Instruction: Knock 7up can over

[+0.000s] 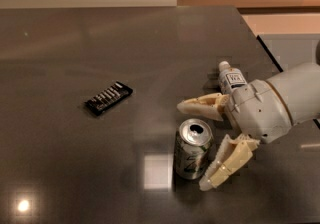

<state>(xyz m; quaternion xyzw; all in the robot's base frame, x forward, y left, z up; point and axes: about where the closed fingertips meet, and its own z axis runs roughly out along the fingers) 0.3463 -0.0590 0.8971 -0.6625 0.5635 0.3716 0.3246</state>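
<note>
The 7up can [192, 150] stands upright on the dark grey table [100, 43], silver top with the opening showing, green-and-white label facing me. My gripper [192, 144] comes in from the right and is open. Its far finger [200, 106] reaches just behind the can's top. Its near finger [226, 164] lies right beside the can's right side. The can stands at the mouth of the open jaws.
A clear water bottle [229, 79] with a white cap lies behind my wrist, partly hidden by it. A black snack packet [108, 97] lies to the left of the can. The table's right edge [265, 50] runs close past the bottle.
</note>
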